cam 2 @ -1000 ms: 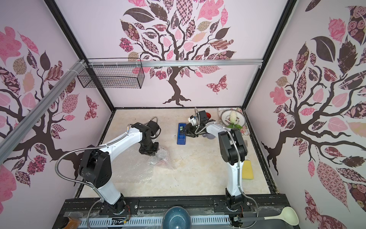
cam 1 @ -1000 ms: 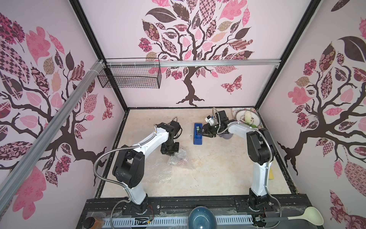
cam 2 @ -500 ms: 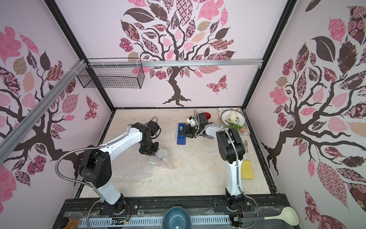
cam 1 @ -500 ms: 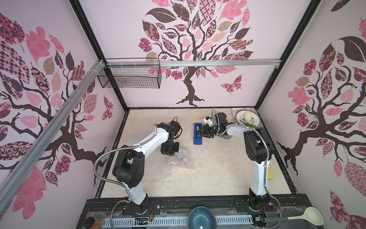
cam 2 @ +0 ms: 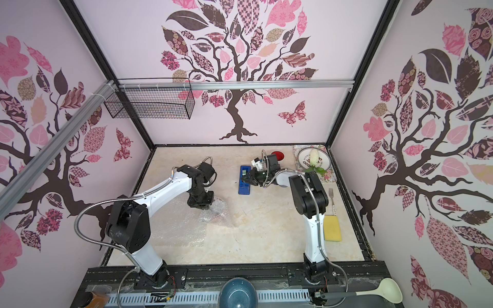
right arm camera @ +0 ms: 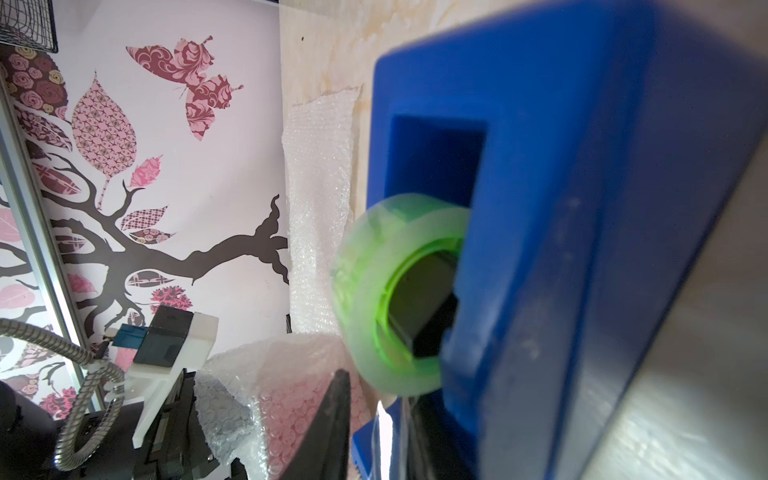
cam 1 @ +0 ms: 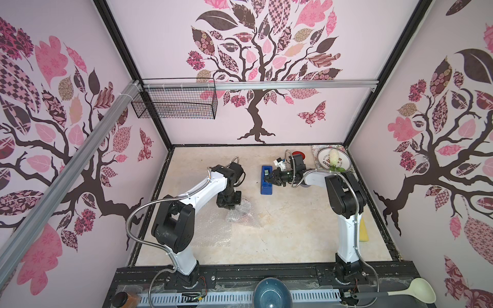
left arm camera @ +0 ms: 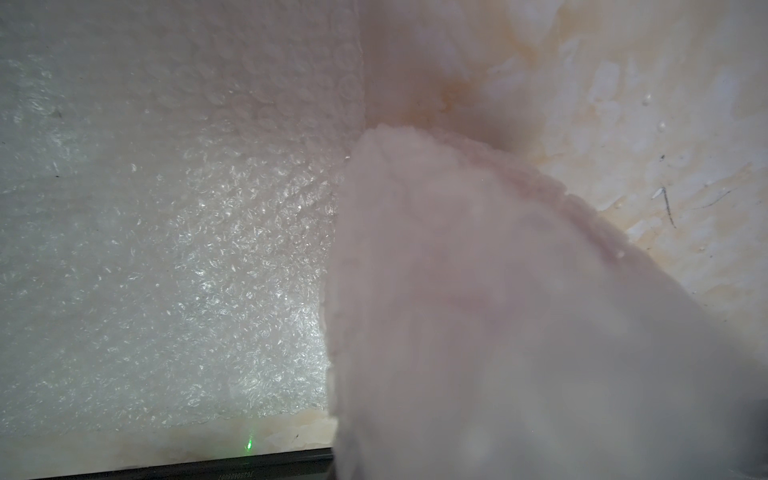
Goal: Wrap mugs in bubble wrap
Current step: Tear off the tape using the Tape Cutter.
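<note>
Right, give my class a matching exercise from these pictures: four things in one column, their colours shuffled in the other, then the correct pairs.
Things
1. dispenser
2. sponge
3. basket
4. ladle

Colours
a. yellow
b. black
c. blue
d. pale green

Pairs: 1-c, 2-a, 3-b, 4-d

**Both arms reaching toward mid-frame**

In both top views the left arm (cam 1: 197,192) is stretching up from the lower left. Its wrist is bending so the left gripper (cam 1: 227,206) is pointing straight down, jaws pressed together. The right arm (cam 1: 344,202) is folding at the elbow and sending the right gripper (cam 1: 270,179) level and leftward, its jaw gap unclear.
</note>
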{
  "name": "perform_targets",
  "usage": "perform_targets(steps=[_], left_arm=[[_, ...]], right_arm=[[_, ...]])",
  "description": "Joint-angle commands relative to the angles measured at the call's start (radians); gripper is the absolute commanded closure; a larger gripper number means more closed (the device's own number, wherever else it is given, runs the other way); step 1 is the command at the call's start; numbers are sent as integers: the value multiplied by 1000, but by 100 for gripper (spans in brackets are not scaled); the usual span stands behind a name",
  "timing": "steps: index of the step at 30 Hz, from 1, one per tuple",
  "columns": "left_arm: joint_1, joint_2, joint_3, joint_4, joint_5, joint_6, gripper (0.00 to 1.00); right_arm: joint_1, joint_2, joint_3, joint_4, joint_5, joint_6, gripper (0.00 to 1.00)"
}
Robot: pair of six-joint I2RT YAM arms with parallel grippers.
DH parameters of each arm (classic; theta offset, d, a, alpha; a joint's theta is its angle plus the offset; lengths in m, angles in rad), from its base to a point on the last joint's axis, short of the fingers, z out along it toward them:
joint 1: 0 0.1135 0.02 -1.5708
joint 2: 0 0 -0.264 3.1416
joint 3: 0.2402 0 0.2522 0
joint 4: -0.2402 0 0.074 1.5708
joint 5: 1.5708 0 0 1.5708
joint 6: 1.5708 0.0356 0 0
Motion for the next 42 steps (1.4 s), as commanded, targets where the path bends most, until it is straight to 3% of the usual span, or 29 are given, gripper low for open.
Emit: perform_targets(steps=[1, 6, 22, 26, 32, 39, 42], left_arm=[[6, -23, 26, 17, 9, 3, 100], [5, -23, 25, 16, 5, 6, 100], [12, -39, -35, 47, 13, 0, 100], [15, -46, -52, 52, 13, 1, 100], [15, -47, -72, 67, 22, -1, 100], [14, -33, -98, 85, 37, -4, 100], [14, -34, -103, 86, 32, -6, 100]], right_arm=[[4, 7, 10, 56, -13, 58, 90], [1, -35, 67, 38, -7, 90, 100], [-9, -32, 340, -6, -27, 216, 100], [-9, -50, 327, 11, -35, 245, 100], [-9, -164, 163, 138, -14, 327, 100], [-10, -196, 167, 125, -21, 329, 100], [-9, -226, 86, 192, -18, 369, 100]])
